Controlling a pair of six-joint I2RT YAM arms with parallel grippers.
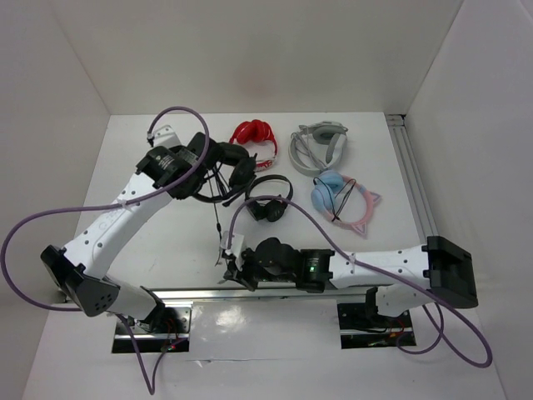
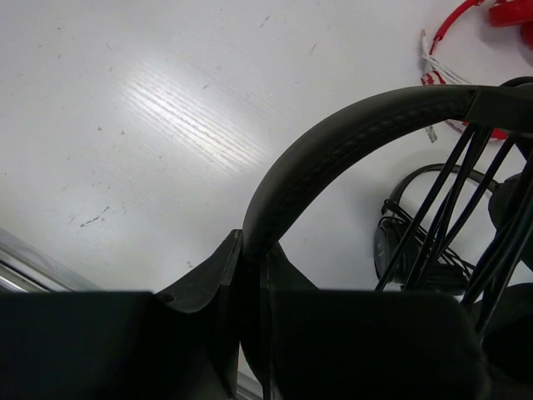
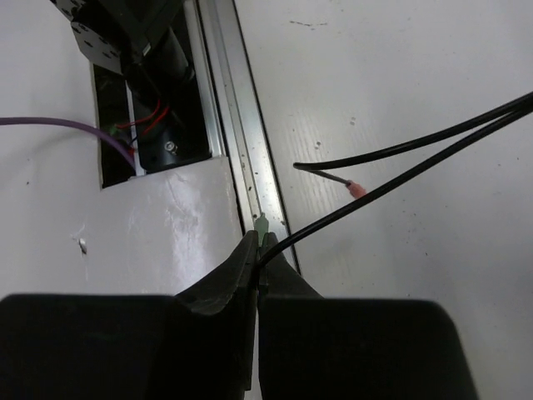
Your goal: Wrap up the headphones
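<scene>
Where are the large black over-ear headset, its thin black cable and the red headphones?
large black over-ear headset [image 2: 350,137], left wrist view, padded headband.
thin black cable [image 3: 416,173], right wrist view, free stretch.
red headphones [image 1: 248,132], top external view, ear cup.

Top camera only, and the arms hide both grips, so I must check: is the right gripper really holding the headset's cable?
Observer: Yes, the right gripper is shut on the cable, right at its green plug.
Operator: The other plug?
Observer: The pink plug is free, ungripped.
Operator: Left side?
Observer: The left gripper is shut on the headphones at the headband; cable strands span its arch.
</scene>
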